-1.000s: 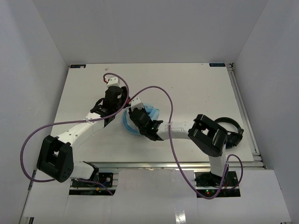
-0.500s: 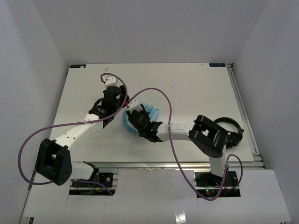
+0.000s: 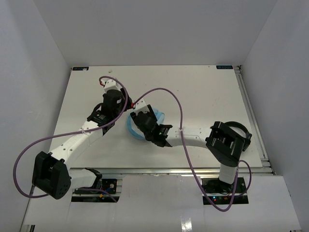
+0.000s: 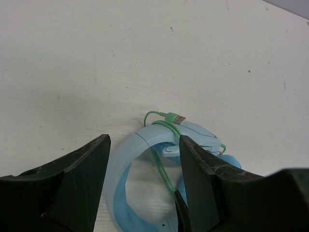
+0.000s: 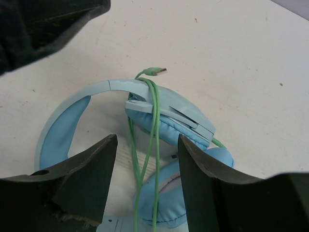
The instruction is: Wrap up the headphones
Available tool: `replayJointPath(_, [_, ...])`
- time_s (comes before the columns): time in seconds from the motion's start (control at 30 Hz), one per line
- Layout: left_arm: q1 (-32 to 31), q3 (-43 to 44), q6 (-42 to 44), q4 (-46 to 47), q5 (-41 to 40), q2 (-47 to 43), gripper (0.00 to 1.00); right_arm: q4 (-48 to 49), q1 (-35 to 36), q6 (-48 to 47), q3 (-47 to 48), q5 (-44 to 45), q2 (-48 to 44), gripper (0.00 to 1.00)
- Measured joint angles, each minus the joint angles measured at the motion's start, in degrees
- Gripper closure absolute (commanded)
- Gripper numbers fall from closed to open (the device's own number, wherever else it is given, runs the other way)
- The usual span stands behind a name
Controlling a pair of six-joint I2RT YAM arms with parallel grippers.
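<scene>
Lying on the white table (image 3: 203, 92), a little left of its middle, the headphones (image 3: 130, 129) show from above only as a light blue rim, since both arms reach in over them. The left gripper (image 3: 124, 105) comes from the left and the right gripper (image 3: 141, 116) from the right, the two close together above the headphones. In the left wrist view the left gripper (image 4: 145, 140) has its jaws spread apart with nothing pinched between them; the headphones (image 4: 124, 157) lie on the table (image 4: 145, 48) below the gap, and the right-hand finger (image 4: 203, 179) overlaps part of the headband. In the right wrist view the right gripper (image 5: 147, 140) also stands with its jaws parted and grips nothing; the headphones (image 5: 72, 101) lie flat beneath it on the table (image 5: 231, 63), the headband (image 5: 116, 86) arching round to two padded earcups (image 5: 166, 129) folded in close to each other. The pale green cable (image 5: 154, 111) passes over the headband near the hinge in several strands and runs down across the earcups, and its plug (image 5: 157, 71) pokes out just beyond the headband. The left wrist view shows the same cable (image 4: 161, 166) looped over the band, with the plug (image 4: 177, 118) beside it. A pair of black headphones (image 3: 243, 131) sits near the table's right edge, well apart and partly hidden by the right arm
</scene>
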Motion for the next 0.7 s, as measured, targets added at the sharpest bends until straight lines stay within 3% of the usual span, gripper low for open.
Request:
replayJointPath(0.3, [0.0,0.0,0.0,-1.8,0.6,-3.6,0.3,-4.2,0.9,1.7,-3.1,-0.1,-8.6,0.4])
replayJointPath(0.7, [0.0,-3.7,1.4,-1.3,11.8,-10.3,0.3,-13.4,1.2,6.1,-8.3,-7.0,-31.2,0.41])
